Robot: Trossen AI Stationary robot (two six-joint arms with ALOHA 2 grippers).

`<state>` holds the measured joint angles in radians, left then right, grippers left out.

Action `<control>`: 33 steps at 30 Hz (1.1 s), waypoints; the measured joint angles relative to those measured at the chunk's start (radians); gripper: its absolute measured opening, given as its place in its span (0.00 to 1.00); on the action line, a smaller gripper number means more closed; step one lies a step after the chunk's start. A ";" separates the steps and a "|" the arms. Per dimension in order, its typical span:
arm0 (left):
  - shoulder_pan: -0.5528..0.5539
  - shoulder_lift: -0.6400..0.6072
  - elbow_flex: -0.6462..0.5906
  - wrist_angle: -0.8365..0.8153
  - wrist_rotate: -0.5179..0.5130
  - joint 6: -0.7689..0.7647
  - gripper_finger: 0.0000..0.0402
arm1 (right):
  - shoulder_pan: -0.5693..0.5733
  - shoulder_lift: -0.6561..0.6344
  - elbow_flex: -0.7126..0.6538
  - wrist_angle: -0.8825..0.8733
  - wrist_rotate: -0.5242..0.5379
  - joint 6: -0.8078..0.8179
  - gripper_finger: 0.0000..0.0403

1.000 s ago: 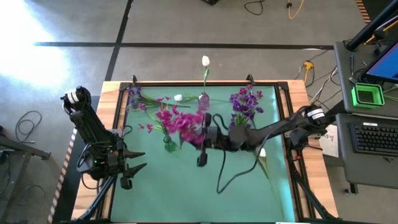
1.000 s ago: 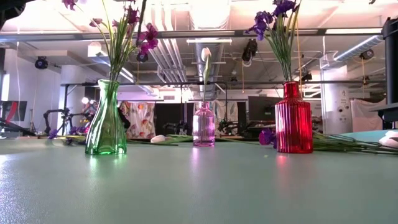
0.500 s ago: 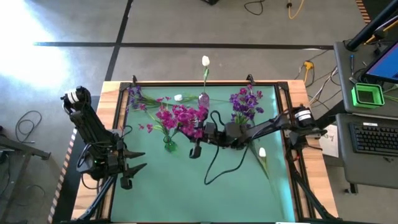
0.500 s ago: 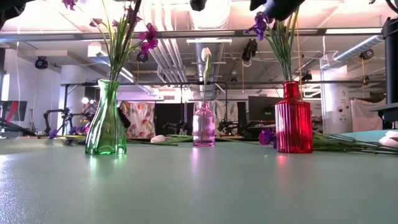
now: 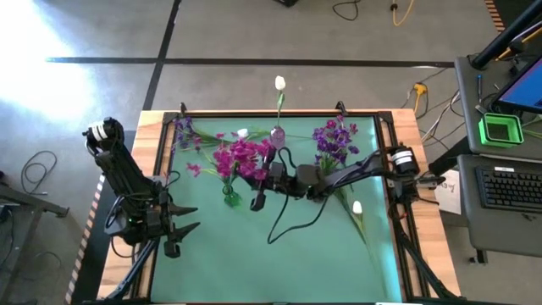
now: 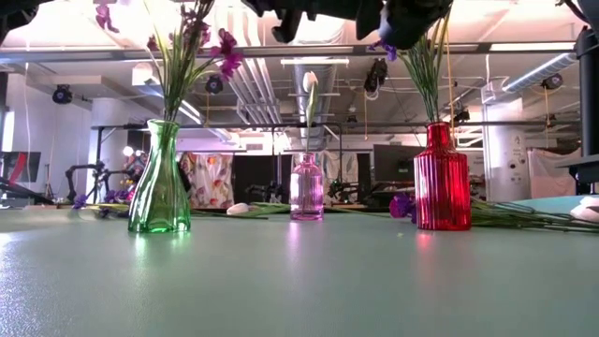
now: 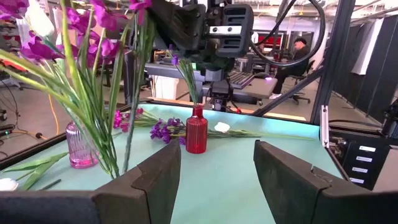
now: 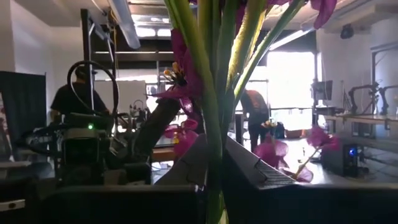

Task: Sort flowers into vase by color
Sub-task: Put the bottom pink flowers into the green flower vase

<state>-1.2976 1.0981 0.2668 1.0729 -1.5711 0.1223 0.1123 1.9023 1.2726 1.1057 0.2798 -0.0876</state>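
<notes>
Moved: right gripper [image 5: 257, 202] is carrying the magenta flowers [image 5: 240, 158] leftward over the green vase [image 5: 229, 197].
Grip: fingers pinching the stems.
Advice: centre stems above the neck before lowering.
Left gripper [image 5: 180, 230]: spread, waiting.

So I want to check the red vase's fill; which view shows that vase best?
The low view: the red vase stands whole, side-on, purple stems inside. The left wrist view shows it small and distant. From above, purple blooms and the right arm mostly cover it. The right wrist view misses it.

Robotics lab/workshop: exposed ceiling ducts [image 6: 271, 84], another robot arm [image 6: 84, 173] on a far bench, monitor [image 5: 518, 85] and keyboard [image 5: 512, 188] beside the table [image 5: 279, 254].
</notes>
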 joint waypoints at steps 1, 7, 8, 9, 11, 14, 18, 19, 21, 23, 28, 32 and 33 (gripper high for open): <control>0.000 0.000 0.000 -0.001 0.000 0.000 0.48 | 0.000 0.006 0.003 0.000 0.000 0.007 0.05; 0.000 0.000 0.000 -0.004 0.000 0.000 0.48 | 0.000 0.057 0.024 -0.006 0.001 0.008 0.05; 0.000 0.000 0.000 -0.004 0.000 0.000 0.48 | 0.000 0.065 0.031 -0.005 0.004 0.007 0.05; 0.000 0.000 0.000 -0.005 0.000 0.000 0.48 | 0.000 0.067 0.032 -0.005 0.007 0.007 0.05; 0.000 0.000 0.000 -0.005 0.000 0.000 0.48 | 0.000 0.076 0.038 0.001 0.008 -0.004 0.05; 0.000 0.000 0.000 -0.005 0.000 0.000 0.48 | 0.000 0.077 0.038 -0.025 0.008 -0.025 0.05; 0.000 0.000 0.000 -0.011 0.000 0.000 0.48 | 0.000 0.077 0.045 -0.083 0.008 -0.028 0.05; 0.000 0.000 0.000 -0.012 0.000 0.000 0.48 | 0.000 0.077 0.047 -0.086 0.008 -0.028 0.05; 0.000 0.000 0.000 -0.013 0.000 0.000 0.48 | 0.000 0.077 0.050 -0.085 0.008 -0.028 0.07; 0.000 0.000 0.000 -0.015 0.000 0.000 0.48 | 0.000 0.077 0.051 -0.087 0.008 -0.029 0.08; 0.000 0.000 0.000 -0.015 0.000 0.000 0.48 | 0.000 0.077 0.055 -0.129 0.009 -0.029 0.13; 0.000 0.000 0.000 -0.016 0.000 0.000 0.48 | 0.000 0.077 0.083 -0.218 0.020 -0.027 0.17; 0.000 0.000 0.000 -0.016 0.000 0.000 0.48 | 0.000 0.077 0.090 -0.243 0.027 -0.027 0.19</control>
<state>-1.2976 1.0981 0.2668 1.0573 -1.5711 0.1223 0.1127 1.9789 1.3621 0.8630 0.3066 -0.1151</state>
